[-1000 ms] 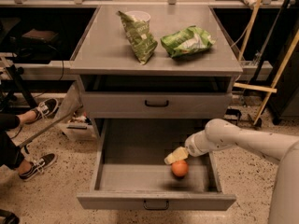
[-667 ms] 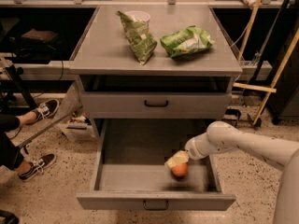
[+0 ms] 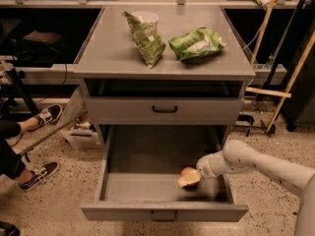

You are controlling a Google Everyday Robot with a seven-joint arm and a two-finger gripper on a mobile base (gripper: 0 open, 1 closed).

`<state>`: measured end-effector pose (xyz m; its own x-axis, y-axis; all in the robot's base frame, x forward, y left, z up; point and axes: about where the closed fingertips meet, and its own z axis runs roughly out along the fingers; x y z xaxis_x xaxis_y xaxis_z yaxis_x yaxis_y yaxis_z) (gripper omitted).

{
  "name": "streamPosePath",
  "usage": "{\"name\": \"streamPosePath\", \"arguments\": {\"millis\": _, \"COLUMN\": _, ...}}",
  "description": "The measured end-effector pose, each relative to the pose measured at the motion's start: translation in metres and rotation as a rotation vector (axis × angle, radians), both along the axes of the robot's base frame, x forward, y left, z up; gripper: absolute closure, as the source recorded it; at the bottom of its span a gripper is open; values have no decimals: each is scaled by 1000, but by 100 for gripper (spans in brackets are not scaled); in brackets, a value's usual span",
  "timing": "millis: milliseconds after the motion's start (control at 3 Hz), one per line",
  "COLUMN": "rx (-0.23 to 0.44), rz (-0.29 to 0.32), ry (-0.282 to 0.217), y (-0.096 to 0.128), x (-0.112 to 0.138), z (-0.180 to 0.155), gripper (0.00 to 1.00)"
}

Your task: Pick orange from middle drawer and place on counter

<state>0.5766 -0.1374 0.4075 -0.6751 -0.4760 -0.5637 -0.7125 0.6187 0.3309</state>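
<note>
Gripper [image 3: 189,179] is set low in the middle drawer [image 3: 147,156], near its front right corner, touching the orange [image 3: 186,171]; whether it is clenched cannot be told. The orange could be rolled away by a nudge, or knocked loose against the upper drawer front [image 3: 128,109] on lifting. Bare counter [image 3: 113,58] is left along the front edge, before the chip bags [image 3: 197,43].

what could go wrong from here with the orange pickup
1. The gripper is at the round orange in the middle drawer; a poor hold could send it rolling over the flat floor.
2. Lifting, the arm might clip the upper drawer front or the counter edge above.
3. Two chip bags crowd the counter; the orange could bump them.
</note>
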Motion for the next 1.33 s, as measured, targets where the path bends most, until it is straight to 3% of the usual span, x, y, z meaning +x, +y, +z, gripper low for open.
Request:
{"name": "streamPosePath", "arguments": {"millis": 667, "rx": -21, "rz": -37, "ry": 74, "y": 9, "x": -10, "z": -39, "gripper": 0}}
{"name": "streamPosePath", "arguments": {"millis": 1000, "rx": -21, "rz": -38, "ry": 77, "y": 9, "x": -10, "z": -41, "gripper": 0}}
{"name": "streamPosePath", "arguments": {"millis": 1333, "rx": -21, "rz": -38, "ry": 77, "y": 9, "x": -10, "z": -41, "gripper": 19}}
